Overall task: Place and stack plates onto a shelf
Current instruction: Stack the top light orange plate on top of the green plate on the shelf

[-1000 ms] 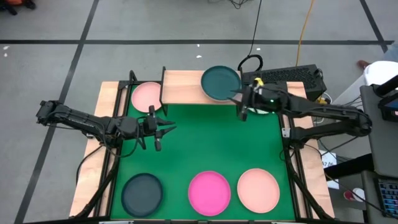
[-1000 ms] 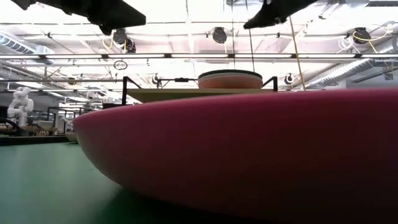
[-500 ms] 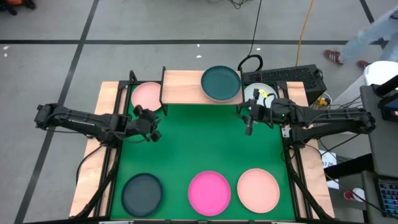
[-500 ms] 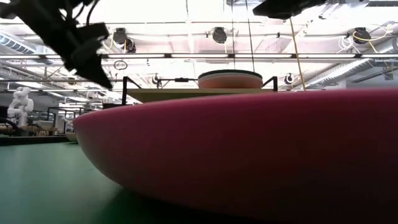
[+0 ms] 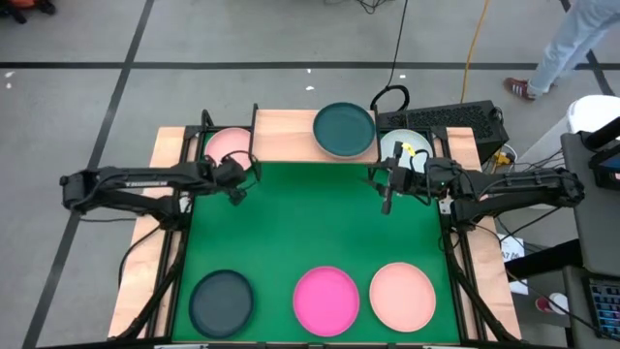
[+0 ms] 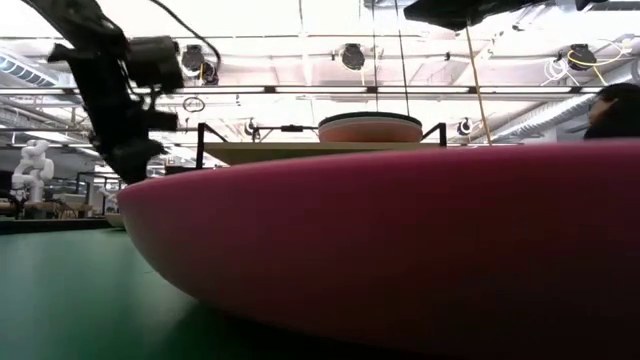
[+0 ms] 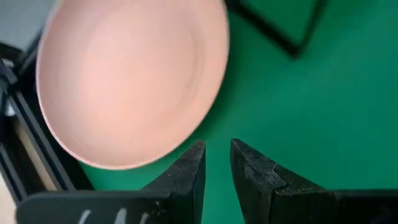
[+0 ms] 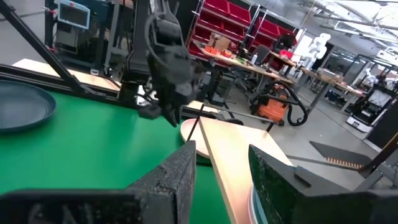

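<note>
Nearest the front edge of the green mat [image 5: 320, 223], three plates are laid in a row: a dark grey-teal plate [image 5: 221, 301], a magenta plate [image 5: 325, 300] and a peach plate [image 5: 402, 296]. Farther back, the left gripper [image 5: 235, 184] is held over the mat just beside a light pink plate [image 7: 127, 78] at the far left corner; its fingers [image 7: 186, 171] are seen slightly parted with nothing between them. The right gripper [image 5: 387, 189] is poised over the mat below the shelf's right end, its fingers [image 8: 177, 171] spread apart and empty. At the far edge, the shelf [image 5: 283, 136] is seen with a dark teal plate [image 5: 344, 130] on its right half, which in the low view tops a stack. A pale plate [image 5: 405, 147] lies right of the shelf.
</note>
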